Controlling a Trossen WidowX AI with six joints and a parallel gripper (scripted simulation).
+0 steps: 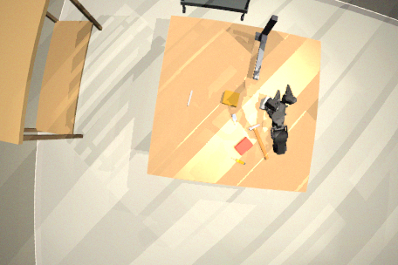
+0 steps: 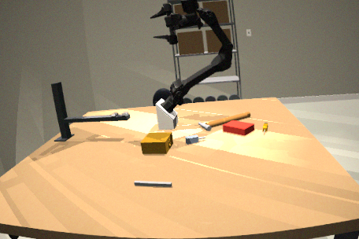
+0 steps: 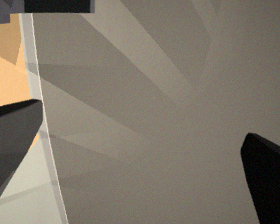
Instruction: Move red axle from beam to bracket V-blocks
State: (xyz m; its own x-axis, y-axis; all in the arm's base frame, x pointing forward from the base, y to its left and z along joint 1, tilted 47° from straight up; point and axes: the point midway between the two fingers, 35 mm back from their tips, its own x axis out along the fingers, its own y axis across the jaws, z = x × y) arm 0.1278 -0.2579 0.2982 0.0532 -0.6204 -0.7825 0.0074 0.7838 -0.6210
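workshop-like room, hammer (image 1: 261,144) (image 2: 229,119), metal shelving (image 2: 177,55)

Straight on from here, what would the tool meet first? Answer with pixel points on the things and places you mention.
Likely the plain grey wall (image 1: 386,8) (image 2: 31,47) (image 3: 136,75); nothing nearer shows between the tool's (image 1: 283,90) (image 2: 152,27) (image 3: 144,118) fingers, though depth is unclear.

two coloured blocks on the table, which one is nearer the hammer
The red block, lying right beside the hammer; the yellow-orange one sits farther off.
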